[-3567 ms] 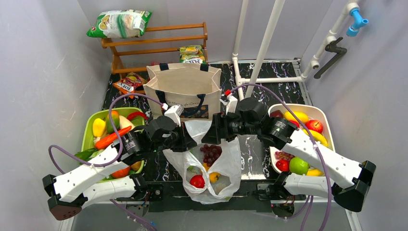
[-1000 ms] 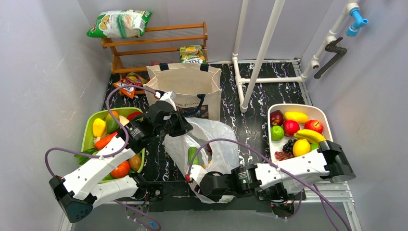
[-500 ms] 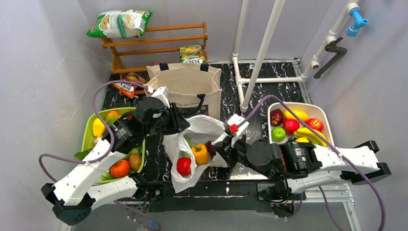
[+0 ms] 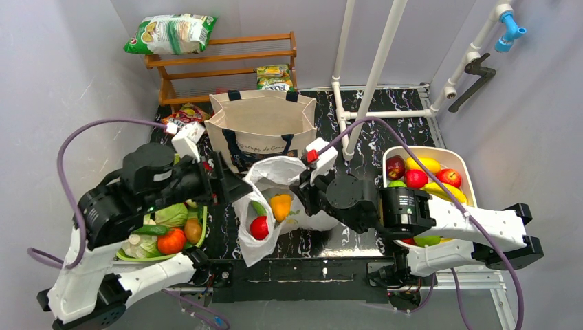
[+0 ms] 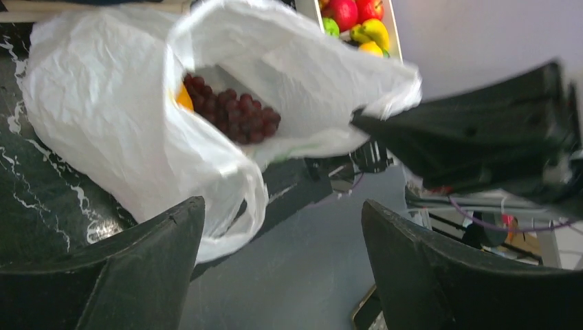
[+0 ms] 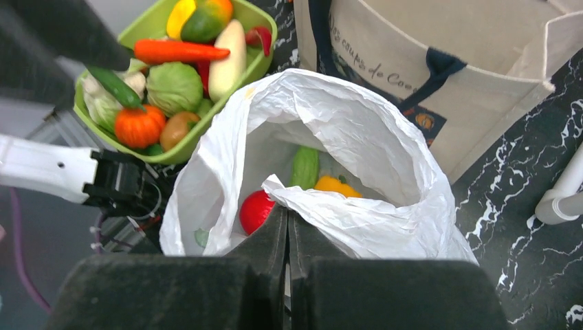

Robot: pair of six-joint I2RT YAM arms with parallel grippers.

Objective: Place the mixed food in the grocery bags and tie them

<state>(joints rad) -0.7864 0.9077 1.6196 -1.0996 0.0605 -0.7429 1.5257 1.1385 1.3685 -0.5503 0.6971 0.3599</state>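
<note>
The white plastic bag (image 4: 271,180) lies open mid-table, holding a red tomato (image 4: 259,227) and a yellow pepper (image 4: 280,205). My right gripper (image 4: 303,194) is shut on the bag's right rim. In the right wrist view the shut fingertips (image 6: 287,214) pinch the plastic bag (image 6: 357,137) above a tomato (image 6: 255,210), a cucumber (image 6: 304,167) and a pepper (image 6: 334,184). My left gripper (image 4: 232,183) hangs open just left of the bag. From the left wrist, the left gripper (image 5: 282,206) holds nothing, and the bag (image 5: 103,103) shows dark grapes (image 5: 230,113) inside. The canvas tote (image 4: 265,124) stands upright behind.
A green tray (image 4: 128,256) of vegetables sits under the left arm. A white tray (image 4: 430,152) of fruit is at the right. A wooden shelf (image 4: 227,58) with snack packets (image 4: 170,33) stands at the back, and another packet (image 4: 187,113) lies below it. White pipes (image 4: 375,75) rise behind the right arm.
My left gripper has opened, let go of the bag's rim and drawn back to the left. The right gripper has closed on the rim and has shifted slightly up and left.
</note>
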